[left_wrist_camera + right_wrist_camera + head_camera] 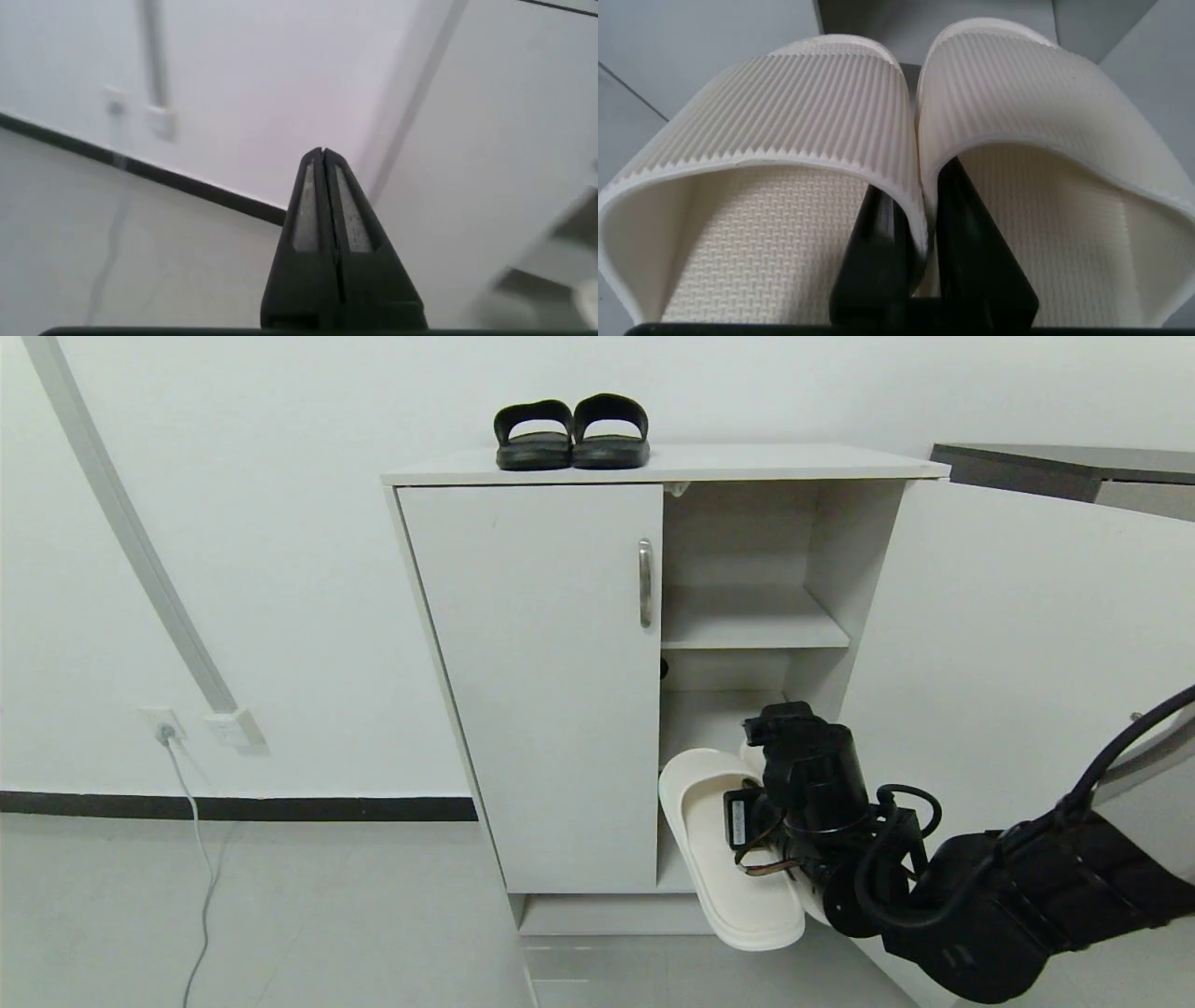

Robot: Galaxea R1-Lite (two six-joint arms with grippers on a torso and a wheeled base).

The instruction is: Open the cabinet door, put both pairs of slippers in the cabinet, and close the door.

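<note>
Left wrist view has the left gripper (322, 163) with its two fingers pressed flat together and nothing between them, held in front of the white wall near the cabinet's side. On the head camera, farthest left, a grey conduit (121, 523) slants down the wall to a wall socket (161, 721), from which a cable (201, 859) trails to the floor. Next comes the cabinet (747, 462): its left door (541, 691) is closed, with a metal handle (644, 583) upright along its right edge. The black slippers (571, 432) stand side by side on the cabinet's top, above that closed door, toes facing the wall. The right half stands open, showing a middle shelf (747, 630) and a lower compartment beneath it. The white slippers (728, 849) hang at the mouth of that lower compartment, toes toward the inside and heels sticking out and down over the floor; whether they touch the compartment's floor cannot be told. The right gripper (920, 219) is clamped on the pair, its fingers pinching the two inner strap edges together. Farther right, the right door (1008, 644) is swung wide open, and a dark grey tabletop (1074, 462) shows behind it.
</note>
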